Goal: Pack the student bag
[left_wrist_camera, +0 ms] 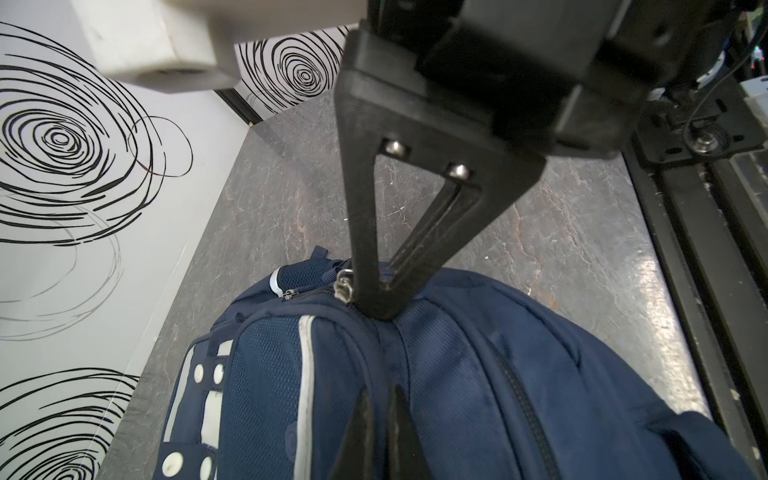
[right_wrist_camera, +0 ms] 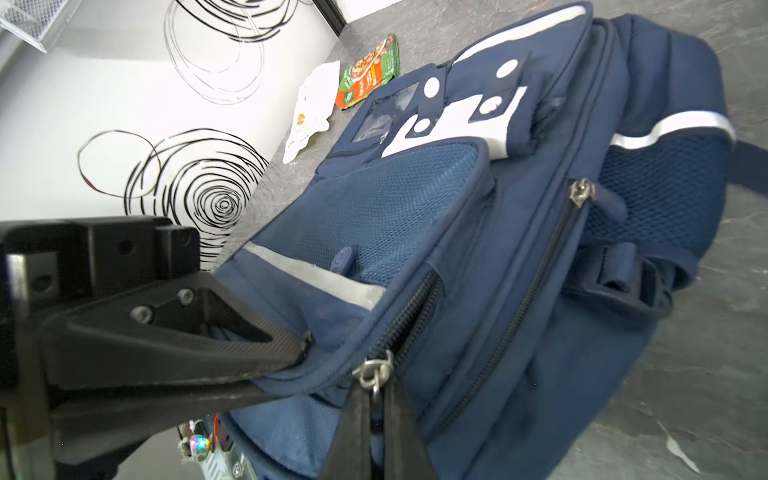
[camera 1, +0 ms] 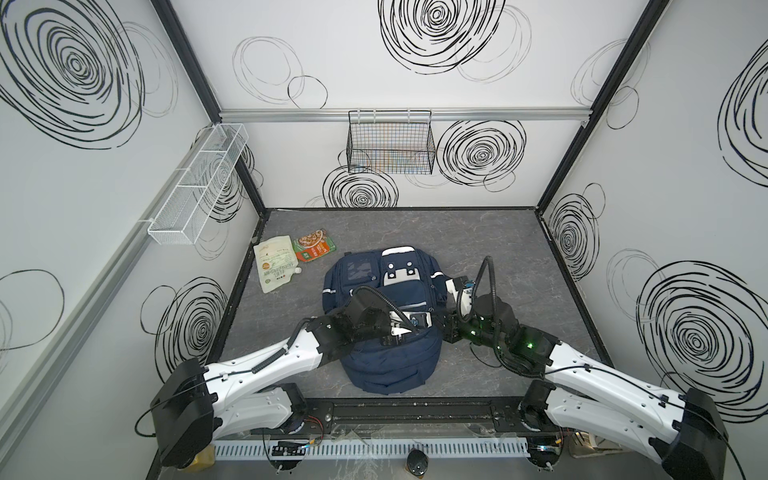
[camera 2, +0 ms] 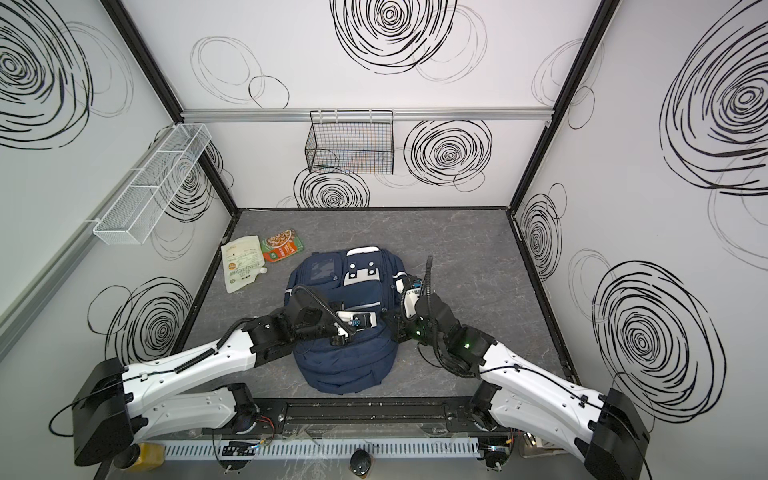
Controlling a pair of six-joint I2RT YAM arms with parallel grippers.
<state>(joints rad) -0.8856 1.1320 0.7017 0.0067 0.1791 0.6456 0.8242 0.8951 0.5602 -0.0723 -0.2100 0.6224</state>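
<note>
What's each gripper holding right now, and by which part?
The right gripper pinches the backpack by a zipper pull; the left gripper pinches its fabric edge beside that zipper.

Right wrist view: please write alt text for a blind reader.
The right gripper pinches a metal zipper pull on the navy student bag, while the left gripper grips its fabric alongside. Behind lie a white pouch and a green food packet.
</note>
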